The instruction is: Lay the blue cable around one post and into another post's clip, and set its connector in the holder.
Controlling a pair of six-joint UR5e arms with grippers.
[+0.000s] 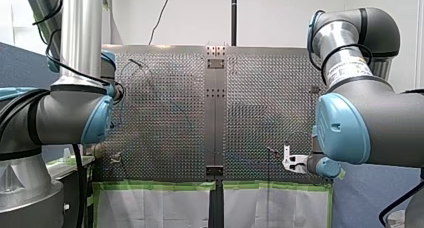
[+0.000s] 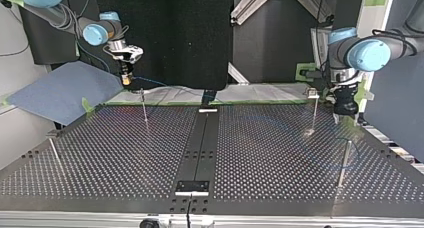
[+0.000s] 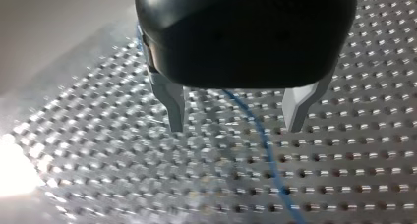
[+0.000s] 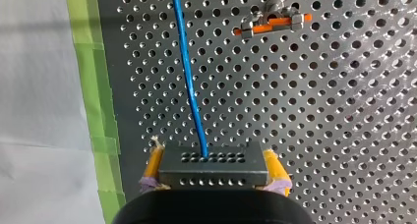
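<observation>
The right gripper (image 4: 212,161) hangs by the green tape (image 4: 91,86) edging the perforated table (image 4: 319,111), yellow pads (image 4: 154,164) clamped on the grey connector (image 4: 211,172), blue cable (image 4: 189,86) running out ahead; left gripper (image 3: 236,122) low over the table, fingers (image 3: 173,106) spread wide, empty, cable passing beneath.

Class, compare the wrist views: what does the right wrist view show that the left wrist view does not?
Only right wrist: my right pincer, yellow pads, shut on a dark grey perforated connector block; an orange-and-metal clip; green tape. Only left wrist: my left pincer, black, metal fingers open, gripping nothing. Both: the thin blue cable and the perforated metal table.
</observation>
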